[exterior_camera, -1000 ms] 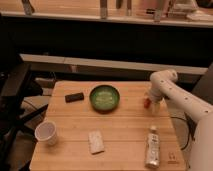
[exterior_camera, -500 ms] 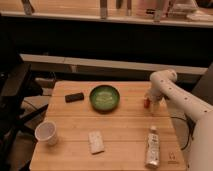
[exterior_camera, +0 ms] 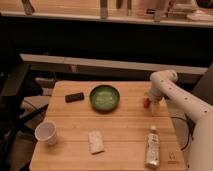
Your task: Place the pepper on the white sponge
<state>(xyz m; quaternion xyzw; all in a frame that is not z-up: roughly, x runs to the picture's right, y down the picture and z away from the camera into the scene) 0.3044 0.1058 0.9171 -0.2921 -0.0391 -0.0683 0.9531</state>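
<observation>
Gripper (exterior_camera: pixel 151 106) low at the right edge of the table (exterior_camera: pixel 125 125), with the pepper (exterior_camera: pixel 146 103) right at it.

I see the white arm (exterior_camera: pixel 176 95) reach in from the right and bend down to the tabletop, just right of the green bowl (exterior_camera: pixel 104 97). The pepper shows as 1 small red spot against the gripper's left side; I cannot tell how far the gripper is open or whether it has hold of the pepper. The white sponge (exterior_camera: pixel 96 141) lies flat near the front edge, well apart from both, between the paper cup (exterior_camera: pixel 46 132) on the left and the bottle (exterior_camera: pixel 152 148) lying on its side on the right. A small black block (exterior_camera: pixel 74 96) sits left of the bowl.
</observation>
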